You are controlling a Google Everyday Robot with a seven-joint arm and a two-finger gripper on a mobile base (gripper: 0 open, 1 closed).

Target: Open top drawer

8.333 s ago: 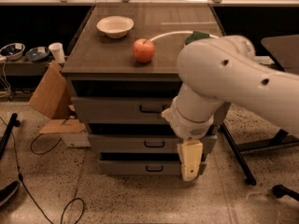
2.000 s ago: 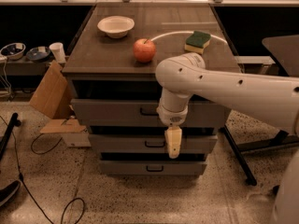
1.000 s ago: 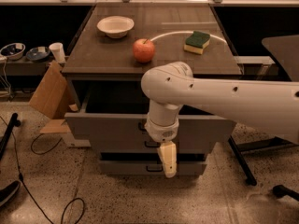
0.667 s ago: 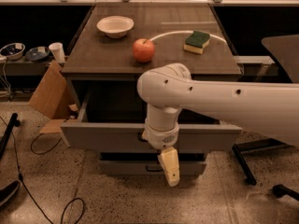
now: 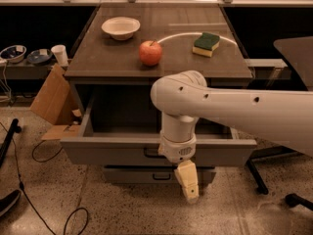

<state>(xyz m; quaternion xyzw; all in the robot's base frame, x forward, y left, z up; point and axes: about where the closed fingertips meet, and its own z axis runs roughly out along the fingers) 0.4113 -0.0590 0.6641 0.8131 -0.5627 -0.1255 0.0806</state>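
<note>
Now the top drawer (image 5: 107,153), a flat-fronted grey box, stands pulled well out, its inside dark. The cream gripper (image 5: 188,182) hangs before its front; whether open or closed cannot be told

Floor (image 5: 122,214): speckled terrazzo, warm dim light. Bench (image 5: 112,62): dark wood top. Cardboard (image 5: 51,99) leans at the bench's left edge. Black cable (image 5: 29,199) loops off the front-left corner. Shelf (image 5: 24,71) beyond the left edge carries bowls (image 5: 13,53) and a cup (image 5: 60,55). Dark tabletop (image 5: 296,50) past the right edge; leg (image 5: 257,173) and caster (image 5: 296,199) near the front-right corner. Gripper (image 5: 189,184) hangs below the front edge.
</note>
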